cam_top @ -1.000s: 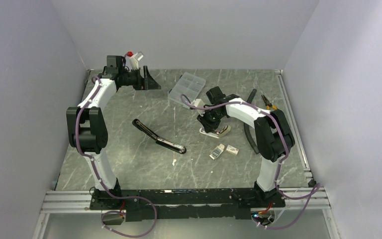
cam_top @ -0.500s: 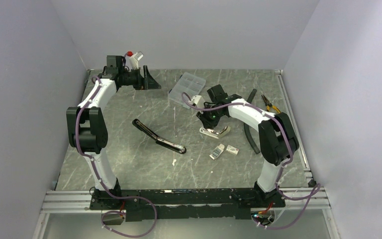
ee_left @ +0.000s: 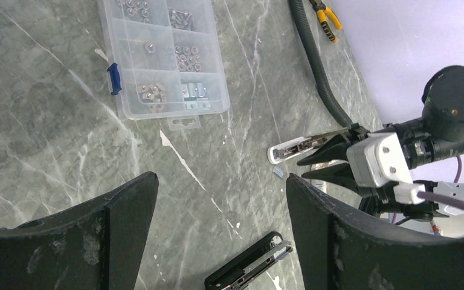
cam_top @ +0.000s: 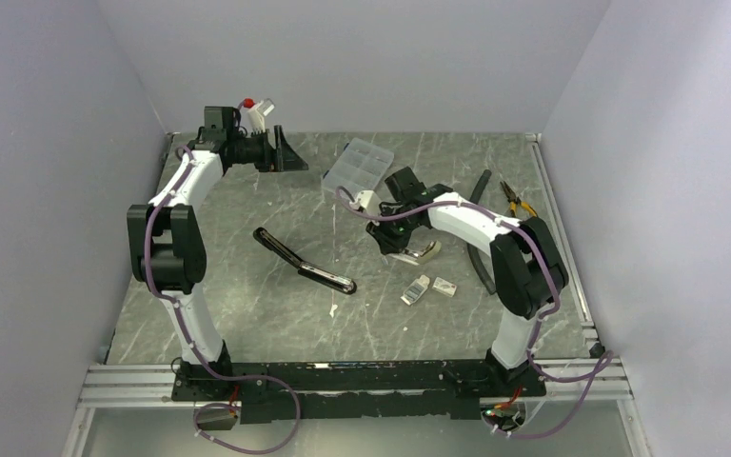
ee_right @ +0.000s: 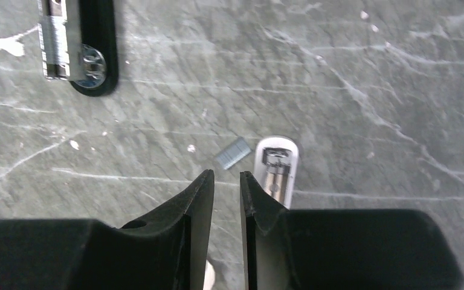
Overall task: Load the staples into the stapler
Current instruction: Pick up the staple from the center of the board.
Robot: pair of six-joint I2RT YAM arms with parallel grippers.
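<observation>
Staples [ee_right: 234, 152]: one short silvery-grey strip, flat on the grey marbled tabletop [ee_right: 368, 72], mid-frame in R wrist view, just ahead of the R claw [ee_right: 226, 181] tips. R claw: jaws a narrow slit apart, nothing btwn them.

Strip long axis runs lower left to upper right, clearly slanted in frame; both ends look alike. Upper-right end sits just beside a white round-nosed piece w/ metal channel [ee_right: 276, 169]; contact can't be told.

Judgement: slit is too narrow and its closing line runs aslant to the strip. Widen, turn wrist partway, pinch across the narrow width, descend slowly so it doesn't skid.

Farther, upper left of frame: black open stapler w/ silvery rail [ee_right: 75, 42], rail near-vertical. L claw [ee_left: 220, 181] gapes wide, empty.
</observation>
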